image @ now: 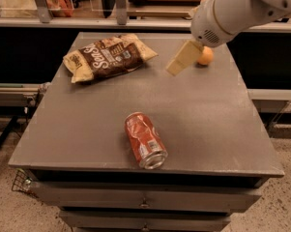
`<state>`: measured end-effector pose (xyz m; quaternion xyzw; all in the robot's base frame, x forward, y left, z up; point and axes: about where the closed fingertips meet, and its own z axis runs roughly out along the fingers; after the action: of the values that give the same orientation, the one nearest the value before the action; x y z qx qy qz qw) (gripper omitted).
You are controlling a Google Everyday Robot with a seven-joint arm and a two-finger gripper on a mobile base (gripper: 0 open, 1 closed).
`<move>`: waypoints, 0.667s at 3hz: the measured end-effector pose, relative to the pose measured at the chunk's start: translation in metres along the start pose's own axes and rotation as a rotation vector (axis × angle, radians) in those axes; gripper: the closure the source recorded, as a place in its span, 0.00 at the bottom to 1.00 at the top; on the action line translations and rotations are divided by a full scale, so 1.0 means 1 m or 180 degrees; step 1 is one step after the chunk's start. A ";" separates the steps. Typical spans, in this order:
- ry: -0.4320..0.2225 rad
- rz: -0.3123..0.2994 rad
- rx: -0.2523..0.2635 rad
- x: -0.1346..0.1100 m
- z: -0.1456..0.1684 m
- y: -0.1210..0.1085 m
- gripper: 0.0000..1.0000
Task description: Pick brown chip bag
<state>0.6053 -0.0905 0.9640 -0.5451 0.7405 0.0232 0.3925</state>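
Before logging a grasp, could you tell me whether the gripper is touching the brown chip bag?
Apart. The camera view shows grey tabletop between the gripper and the brown chip bag to its left.

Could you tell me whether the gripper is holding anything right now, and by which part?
Nothing is held. The gripper hangs above the far right of the table, and the brown chip bag lies untouched at far left.

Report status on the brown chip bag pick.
Copy: tool over the table, far right. The brown chip bag flat at far left, untouched. Path between open; orange beside tool, red can near front.
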 end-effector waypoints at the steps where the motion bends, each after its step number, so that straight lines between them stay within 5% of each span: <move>1: -0.0291 0.0253 0.0084 -0.025 0.043 -0.009 0.00; 2: -0.0419 0.0480 0.0136 -0.040 0.082 -0.019 0.00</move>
<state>0.6700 -0.0284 0.9394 -0.4766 0.7523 0.0726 0.4490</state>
